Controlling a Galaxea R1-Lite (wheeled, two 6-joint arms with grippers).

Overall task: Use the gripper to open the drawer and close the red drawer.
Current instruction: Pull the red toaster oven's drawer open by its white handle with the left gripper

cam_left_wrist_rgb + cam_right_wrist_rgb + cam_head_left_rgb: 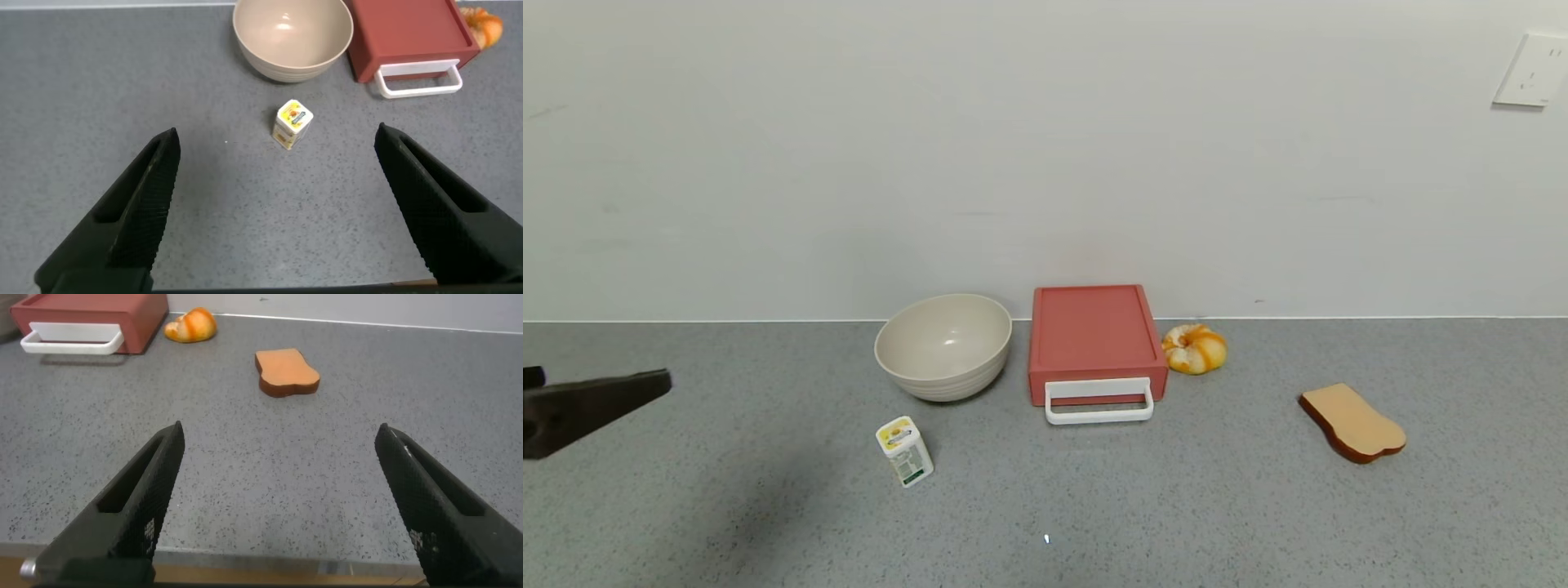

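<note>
The drawer (1097,339) sits shut against the far wall, mid-counter, its white handle (1099,400) facing me, so a straight pull toward me should open it. The bowl (944,345) stands just left of it, a pastry (1194,348) just right. My left gripper (274,204) hangs at the near left, jaws wide apart, holding nothing. My right gripper (278,502) waits near right, likewise spread and empty, well short of the toast slice (286,371).

Left pincer (596,400) cut off at head view's edge
</note>
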